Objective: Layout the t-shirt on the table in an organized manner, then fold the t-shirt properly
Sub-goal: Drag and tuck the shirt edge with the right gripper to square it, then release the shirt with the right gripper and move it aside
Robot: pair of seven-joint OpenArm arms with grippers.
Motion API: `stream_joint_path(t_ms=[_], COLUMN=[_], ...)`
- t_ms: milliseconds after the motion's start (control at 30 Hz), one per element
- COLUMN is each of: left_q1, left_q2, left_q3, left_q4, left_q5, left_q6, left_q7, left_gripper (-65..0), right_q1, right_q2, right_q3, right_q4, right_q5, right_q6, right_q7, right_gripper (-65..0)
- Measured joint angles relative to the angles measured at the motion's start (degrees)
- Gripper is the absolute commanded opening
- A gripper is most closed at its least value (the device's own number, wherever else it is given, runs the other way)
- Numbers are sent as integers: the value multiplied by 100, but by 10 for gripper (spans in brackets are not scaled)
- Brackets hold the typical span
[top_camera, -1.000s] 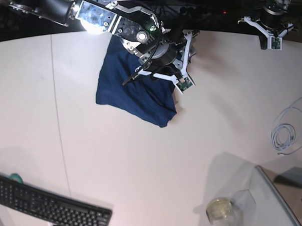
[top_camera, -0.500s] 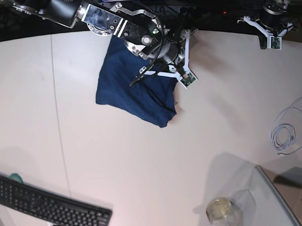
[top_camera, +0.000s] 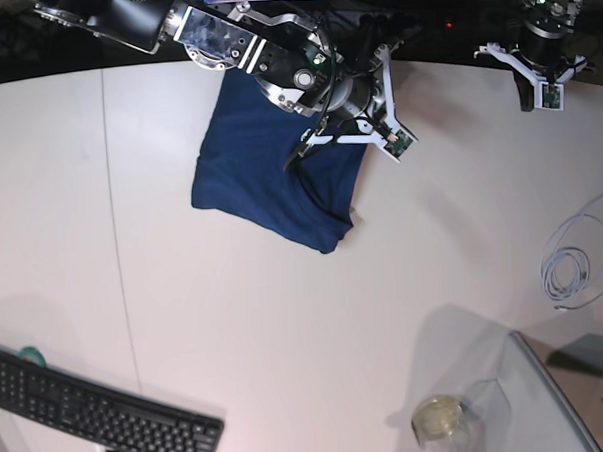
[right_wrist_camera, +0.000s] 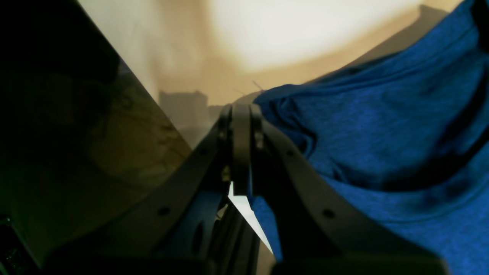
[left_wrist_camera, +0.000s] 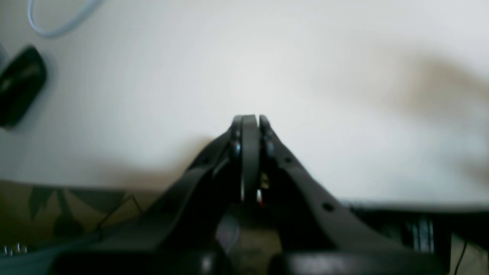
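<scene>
Base view has the t-shirt (top_camera: 264, 178) bunched near the table's (top_camera: 286, 337) far edge, well away from the keyboard (top_camera: 100, 415). Right gripper (right_wrist_camera: 240, 114) is pinched fully closed beside the t-shirt's edge, can't tell if it's holding fabric. Left gripper (left_wrist_camera: 248, 118) is clamped together on nothing, far from the t-shirt.

The right arm (top_camera: 223, 34) is built of silver-grey metal segments with a mottled sheen and a round joint cap, running into black housings near the far edge of the table (top_camera: 285, 317). At its wrist sits a white bracket frame carrying a small green circuit board, with thin black cables looping beside it. The right gripper (right_wrist_camera: 240, 110) has 2 matte black fingers, each a broad arm studded with small round screw holes. The left gripper (left_wrist_camera: 249, 120) has the same black fingers and screw holes; its wrist also wears a white bracket.
</scene>
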Motion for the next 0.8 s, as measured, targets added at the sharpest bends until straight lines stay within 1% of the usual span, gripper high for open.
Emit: stream_joint_path(t_ms=[33,100,133,167,233,333,400,533,567,600,667,700,733,767,800], left_q1=[-26,-42,-81,-140,-293,-616,-785,-1054,-1143,-1237,-1355,-1357,-1357,-1340,-1340], left_q2=[46,122,184,245,275,352,378,411,411,407,400,378,337,293,210], left_q3=[0,22,46,92,155,232,352,579,625,682,728,734,745,743,767], left_q4=[68,225,275,315,450,702,866,1034,1071,1117,1346,1523,1663,1766,1799], left_q5=[2,2,4,2,2,0,-9,-20,-7,-37,-601,-1005,-1401,-1856,-2258], left_q6=[-13,-31,-11,2,-105,11,-31,-33,-24,-2,2,2,-9,0,0], left_q7=[-7,4,33,166,704,1082,1213,1720,1856,1974,2240,2396,2492,2612,2706], left_gripper=[-650,-650,-650,-650,-650,-650,-650,-650,-650,-650,-650,-650,-650,-650,-627], right_q1=[2,0,-4,-2,-2,0,0,-13,-11,0,28,2,-57,-142,-212], right_q2=[-31,-74,-90,-96,-94,-92,-96,-28,0,55,251,387,481,590,706], right_q3=[0,2,2,4,17,28,26,28,28,31,52,247,555,896,1274], right_q4=[-83,-177,-208,-236,-240,-238,-223,415,621,826,1213,1366,1475,1541,1554], right_q5=[-17,-20,-20,0,-7,-7,-7,-24,-11,-11,-22,48,103,48,-83], right_q6=[90,407,494,514,514,525,535,592,584,584,575,568,448,205,55], right_q7=[2,-2,2,0,-4,-2,-4,-70,-59,-33,-33,-52,-55,-37,-2], right_gripper=[-642,-642,-642,-642,-641,-630,-566,-387,-362,-350,-353,-353,-353,-353,-353])
